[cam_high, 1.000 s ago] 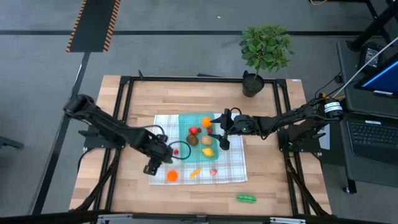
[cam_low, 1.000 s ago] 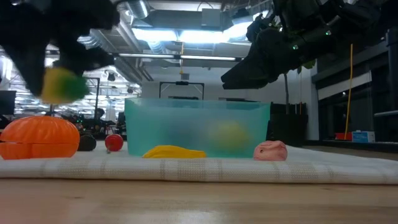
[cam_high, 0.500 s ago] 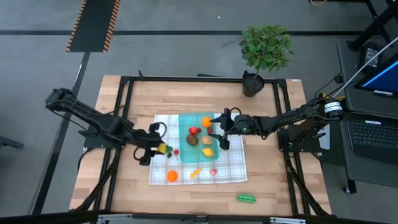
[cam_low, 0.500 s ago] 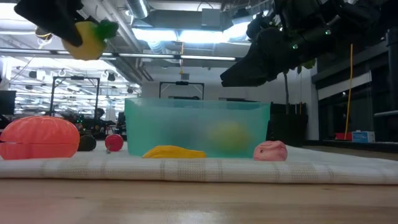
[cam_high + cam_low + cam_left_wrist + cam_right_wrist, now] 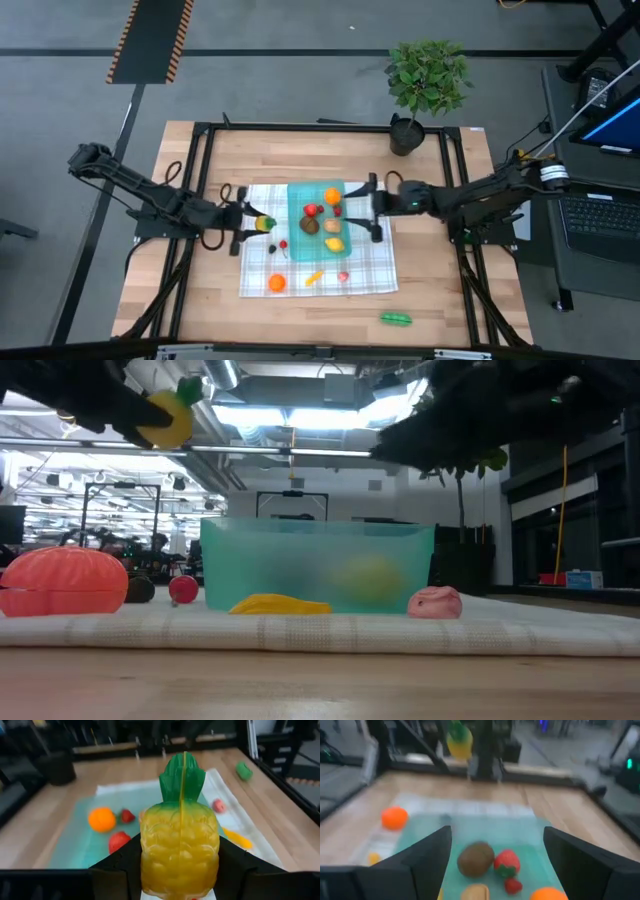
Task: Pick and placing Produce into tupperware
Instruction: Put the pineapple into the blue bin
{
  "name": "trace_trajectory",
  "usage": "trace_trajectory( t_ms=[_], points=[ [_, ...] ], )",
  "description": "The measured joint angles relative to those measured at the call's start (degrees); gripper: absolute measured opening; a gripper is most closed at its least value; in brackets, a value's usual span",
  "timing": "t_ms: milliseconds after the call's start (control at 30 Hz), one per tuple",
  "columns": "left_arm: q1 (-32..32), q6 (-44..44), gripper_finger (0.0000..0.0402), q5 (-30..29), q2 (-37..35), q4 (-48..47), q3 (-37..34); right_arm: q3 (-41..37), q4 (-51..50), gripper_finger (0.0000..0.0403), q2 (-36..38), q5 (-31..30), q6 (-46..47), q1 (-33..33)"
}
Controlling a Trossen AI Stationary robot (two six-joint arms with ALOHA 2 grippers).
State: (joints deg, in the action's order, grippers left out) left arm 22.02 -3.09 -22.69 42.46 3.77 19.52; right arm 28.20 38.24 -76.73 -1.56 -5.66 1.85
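Left gripper [image 5: 256, 223] clamps the pineapple [image 5: 180, 845] (leaves forward) left of the tub [image 5: 300, 200]; right gripper [image 5: 372, 210], jaws spread, hovers at its right edge.

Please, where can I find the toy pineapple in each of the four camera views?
High view: pineapple in left gripper, left of the teal container.
Low view: pineapple top left, above the container.
Left wrist view: pineapple fills the centre, between the fingers.
Right wrist view: pineapple top centre, beyond the container.
Shared landmark: the teal container.
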Motion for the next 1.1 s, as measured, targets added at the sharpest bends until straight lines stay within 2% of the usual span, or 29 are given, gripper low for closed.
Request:
trace_trajectory(
  t_ms=[200,400,500,600,700,1000,1100],
  points=[
    [-0.59,8.18,0.0165,-1.82,-2.67,10.22,-3.20,-11.94,15.08,0.0315,7.62,4.77,-0.80,-0.03],
    [-3.59,10.15,0.0165,1.25,-2.99,17.94,-7.47,-18.09,18.29,0.0315,12.78,9.89,0.20,-0.01],
    [-5.54,9.69,0.0165,3.12,-2.98,24.05,-11.19,-18.88,17.44,0.0315,13.60,10.34,2.04,0.14],
    [-7.33,10.07,0.0165,7.50,-2.98,31.09,-14.19,-18.94,17.11,0.0315,13.61,11.64,2.39,0.21],
    [-8.71,10.28,0.0165,9.39,-2.98,34.62,-15.97,-18.94,17.21,0.0315,13.53,13.75,2.41,0.23],
    [-10.93,7.84,0.0165,7.78,-2.98,34.69,-16.10,-18.94,17.23,0.0315,13.53,13.71,6.58,0.23],
    [-11.71,6.88,0.0165,4.44,-2.90,34.71,-16.10,-18.94,17.14,0.0315,13.51,13.71,6.70,0.21]
  ],
)
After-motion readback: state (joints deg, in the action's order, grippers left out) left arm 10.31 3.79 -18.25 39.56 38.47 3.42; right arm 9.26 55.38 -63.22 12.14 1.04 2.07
